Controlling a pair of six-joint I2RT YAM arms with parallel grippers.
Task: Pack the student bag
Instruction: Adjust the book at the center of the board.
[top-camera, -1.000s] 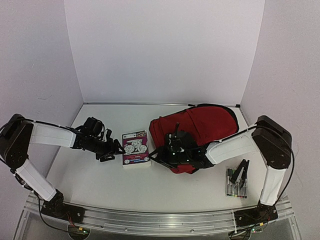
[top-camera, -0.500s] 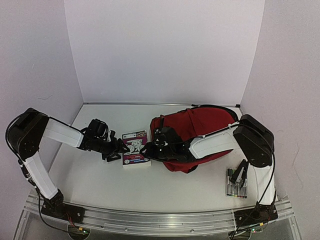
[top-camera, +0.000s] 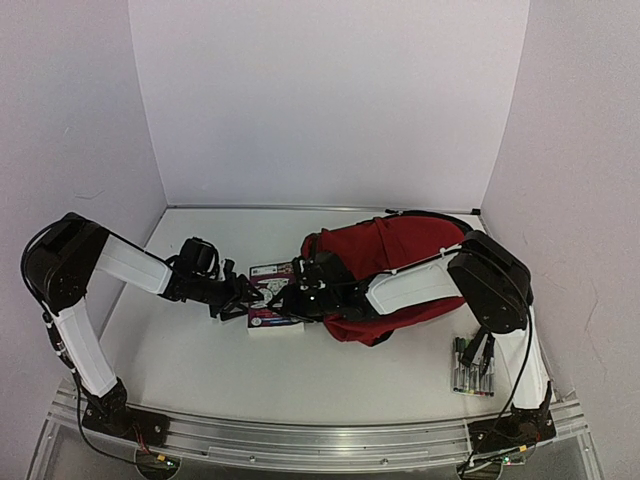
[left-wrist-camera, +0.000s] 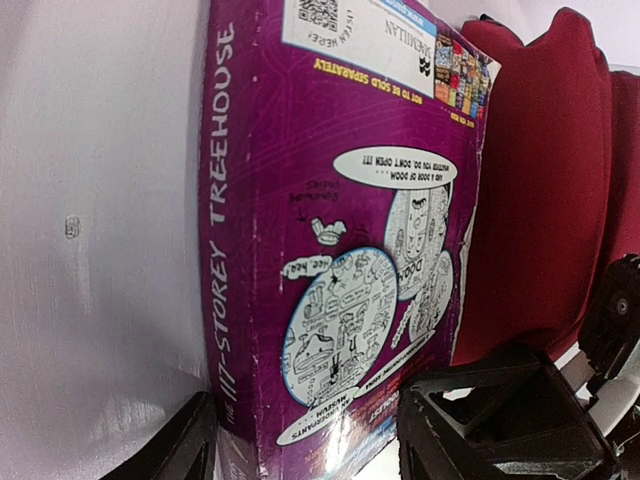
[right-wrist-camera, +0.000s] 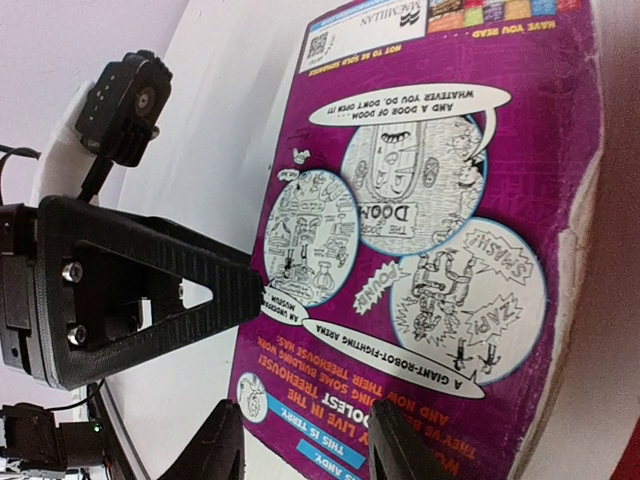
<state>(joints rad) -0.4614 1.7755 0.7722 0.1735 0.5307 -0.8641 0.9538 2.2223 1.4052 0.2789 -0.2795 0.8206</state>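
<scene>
Lying slumped on the worktop (top-camera: 180, 370) right of centre, the student bag (top-camera: 400, 252) looks soft, floppy and light while unfilled. I would take it by the firmer zip rim at its mouth, which shows along the far edge, beyond the right arm. Both sets of jaws stand parted. The left gripper (top-camera: 238, 297) straddles the spine edge of the Treehouse paperback (top-camera: 262, 318), and the right gripper (top-camera: 300, 293) hovers over its cover.
</scene>
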